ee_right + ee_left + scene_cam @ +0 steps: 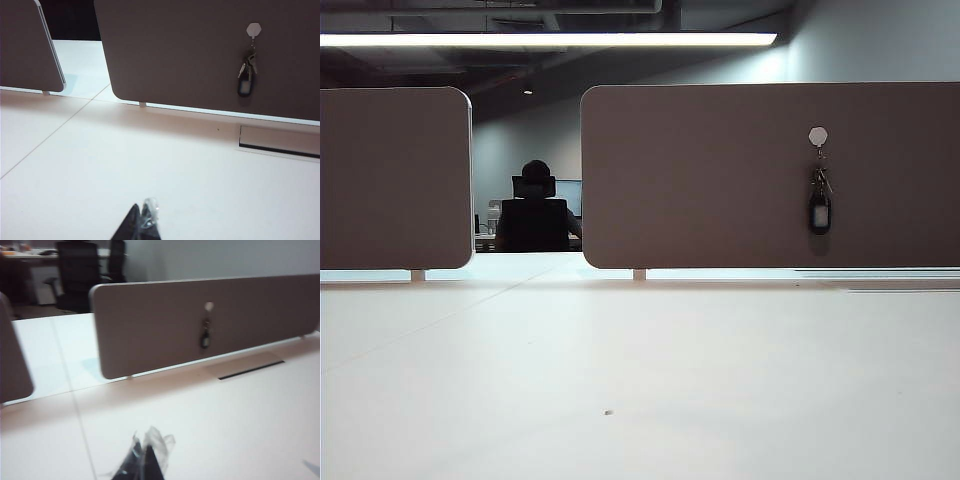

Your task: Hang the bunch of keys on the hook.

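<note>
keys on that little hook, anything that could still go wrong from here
The bunch of silver-grey keys with the black fob hangs from the thin metal hook under the small pale grey plate on the brown panel.

1. That hook looks shallow; a knock to the panel might shake the ring off.
2. The left gripper and right gripper, both shut, sit far back over the white table, so a drop would need a fresh pick-up.

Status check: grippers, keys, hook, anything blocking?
Left gripper shut, empty, low over the table. Right gripper shut, empty, also back from the panel. Bunch of keys hanging on the hook. Nothing in the way.
</note>
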